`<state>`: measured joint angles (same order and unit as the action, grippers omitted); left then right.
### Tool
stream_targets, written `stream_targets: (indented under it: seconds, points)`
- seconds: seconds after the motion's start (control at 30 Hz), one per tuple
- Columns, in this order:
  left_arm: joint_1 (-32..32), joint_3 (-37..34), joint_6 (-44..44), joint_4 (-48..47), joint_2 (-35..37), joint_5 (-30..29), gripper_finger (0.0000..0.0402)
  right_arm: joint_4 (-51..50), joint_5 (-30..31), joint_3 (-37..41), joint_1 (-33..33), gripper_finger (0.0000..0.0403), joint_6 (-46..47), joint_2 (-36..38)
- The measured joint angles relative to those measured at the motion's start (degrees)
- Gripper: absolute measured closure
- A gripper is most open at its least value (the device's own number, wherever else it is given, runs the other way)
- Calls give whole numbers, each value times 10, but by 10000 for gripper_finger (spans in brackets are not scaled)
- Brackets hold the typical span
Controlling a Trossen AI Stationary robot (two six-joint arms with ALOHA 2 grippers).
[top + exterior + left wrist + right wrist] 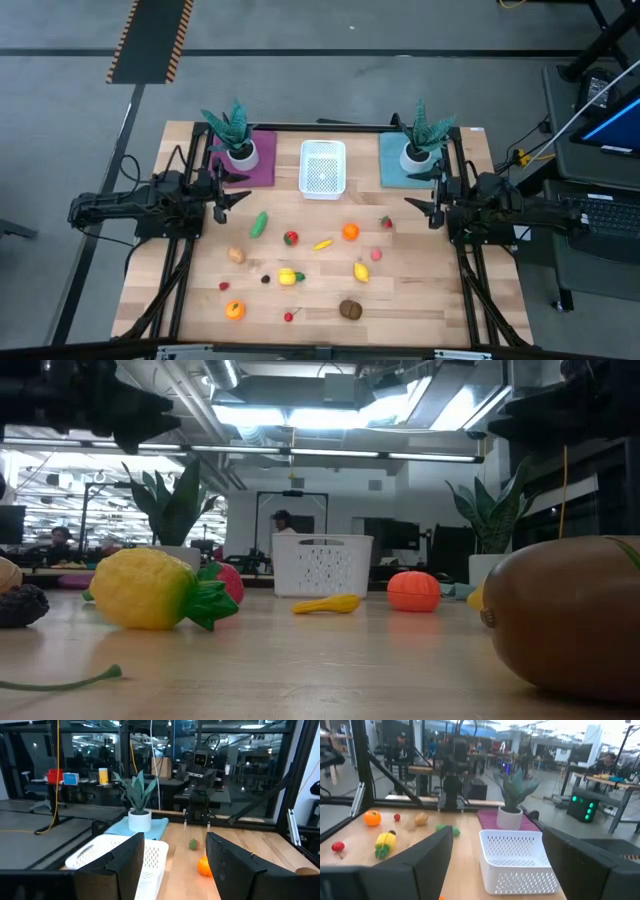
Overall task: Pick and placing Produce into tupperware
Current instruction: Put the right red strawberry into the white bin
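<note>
The white tupperware (322,167) stands at the table's far middle, empty, also in the left wrist view (120,855) and the right wrist view (517,860). Produce lies scattered on the wood nearer: green cucumber (259,224), strawberry (290,238), banana (322,244), orange (350,232), lemon (361,271), brown kiwi (350,309), potato (236,255), second orange (234,310). My left gripper (236,200) hovers open at the table's left, beside the purple mat. My right gripper (418,203) hovers open at the right, beside the teal mat. Neither touches anything.
Two teal spiky plants in white pots stand on a purple mat (250,160) and a teal mat (400,160) either side of the tub. People show in the room beyond the table. Bare wood lies between the grippers and the produce.
</note>
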<state>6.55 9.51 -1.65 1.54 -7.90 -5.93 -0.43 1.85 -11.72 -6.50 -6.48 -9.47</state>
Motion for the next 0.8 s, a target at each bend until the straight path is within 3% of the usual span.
stream_targets:
  seconds: [0.6,0.8]
  points:
    - [-55,120,-57,-40,-321,-10,198,-242,1,-142,22,96,93,-206]
    - [-79,161,-58,-69,-394,-30,198,-247,5,-143,40,120,113,-277]
